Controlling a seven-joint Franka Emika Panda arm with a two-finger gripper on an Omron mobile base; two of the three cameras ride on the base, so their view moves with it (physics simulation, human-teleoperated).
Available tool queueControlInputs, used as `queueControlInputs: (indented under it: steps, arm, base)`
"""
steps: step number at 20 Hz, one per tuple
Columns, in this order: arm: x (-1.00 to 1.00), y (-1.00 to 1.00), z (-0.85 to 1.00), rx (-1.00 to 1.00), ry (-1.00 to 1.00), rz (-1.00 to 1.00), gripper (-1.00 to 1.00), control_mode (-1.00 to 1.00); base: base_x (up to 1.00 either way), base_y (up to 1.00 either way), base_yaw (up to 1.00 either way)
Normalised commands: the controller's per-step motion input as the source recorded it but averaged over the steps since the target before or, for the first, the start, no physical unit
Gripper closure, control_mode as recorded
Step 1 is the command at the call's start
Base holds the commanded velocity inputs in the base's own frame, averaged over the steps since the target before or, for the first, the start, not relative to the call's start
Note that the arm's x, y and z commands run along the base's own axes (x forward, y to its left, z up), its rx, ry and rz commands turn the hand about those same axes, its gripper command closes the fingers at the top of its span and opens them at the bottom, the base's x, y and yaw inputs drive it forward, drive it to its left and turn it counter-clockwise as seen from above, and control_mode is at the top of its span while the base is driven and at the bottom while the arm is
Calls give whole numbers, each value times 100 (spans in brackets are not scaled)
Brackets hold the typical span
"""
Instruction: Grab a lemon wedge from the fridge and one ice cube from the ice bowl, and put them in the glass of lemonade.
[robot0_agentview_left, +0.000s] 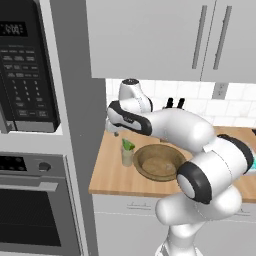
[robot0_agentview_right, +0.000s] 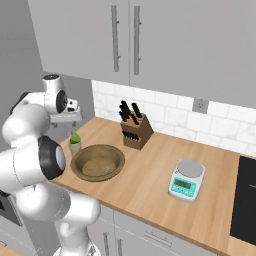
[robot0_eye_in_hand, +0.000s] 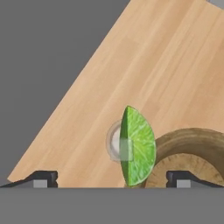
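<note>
End effector (robot0_eye_in_hand: 111, 180) open above bright green lemon wedge (robot0_eye_in_hand: 137, 146) in glass (robot0_eye_in_hand: 114, 141).

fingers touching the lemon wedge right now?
Apart. In the hand view the fingers stand wide on both sides of the lemon wedge, with bare counter between.

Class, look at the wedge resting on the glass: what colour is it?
Bright green, with a paler lime-green cut face. The wedge shows best in the hand view, above the glass.

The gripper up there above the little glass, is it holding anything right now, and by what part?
Nothing is held. The gripper is open, its fingertips wide apart, and the lemon wedge sits between them untouched, over the glass of lemonade.
</note>
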Motion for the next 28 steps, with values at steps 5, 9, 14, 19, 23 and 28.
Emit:
queueControlInputs:
  steps: [5, 9, 14, 19, 23, 28]
  arm:
    - [-39, 7, 0, 0, -5, 0, -100, -100]
    - [-60, 22, 0, 0, -5, 3, -100, -100]
    - [-37, 8, 0, 0, -3, 1, -100, -100]
    - [-7, -8, 0, 0, -3, 0, -100, -100]
    - [-21, -4, 0, 1, 0, -1, -100, -100]
    - [-30, 0, 0, 0, 0, 0, -100, -100]
  base:
    - [0, 0, 0]
    - [0, 0, 0]
    - [0, 0, 0]
    - [0, 0, 0]
    - [0, 0, 0]
    - [0, 0, 0]
